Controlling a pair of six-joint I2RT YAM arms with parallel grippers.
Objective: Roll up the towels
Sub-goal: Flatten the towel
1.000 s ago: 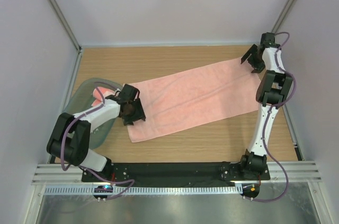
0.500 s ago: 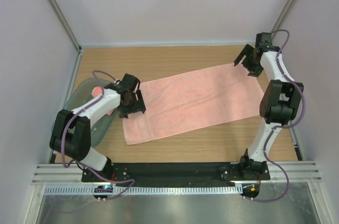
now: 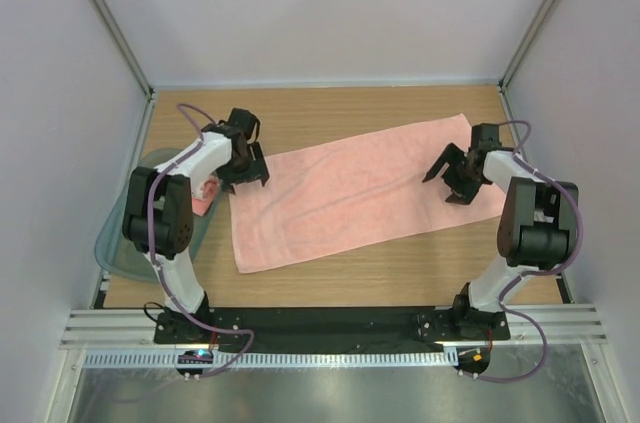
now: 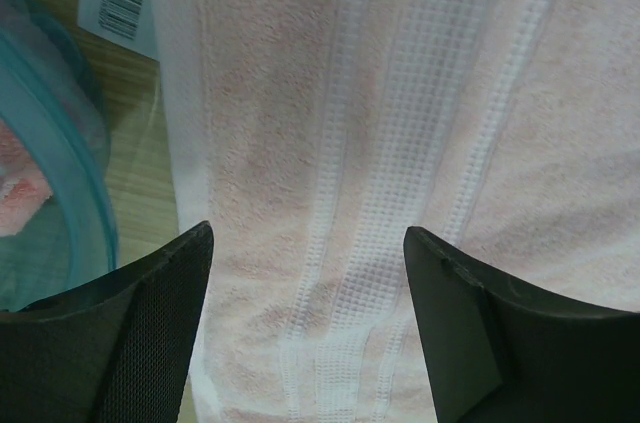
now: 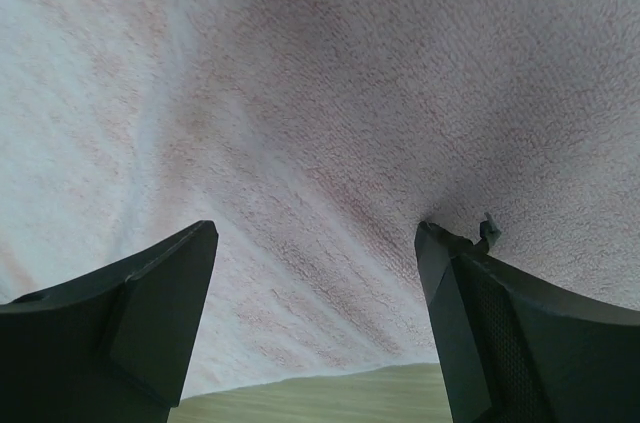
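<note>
On wooden tabletop (image 3: pixel 400 268), within white-walled enclosure, found one pink towel (image 3: pixel 350 193) spread flat, running from lower left to upper right of overhead view. Found left jaws apart over towel's left end, paler woven band (image 4: pixel 400 143) lying between them. Found right jaws apart, low over right end, cloth filling gap. Noted second towel (image 3: pixel 203 205) in grey-green tray (image 3: pixel 115 248), far left.

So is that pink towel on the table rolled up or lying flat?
Spread flat: the towel lies open across the table, neither end curled.
</note>
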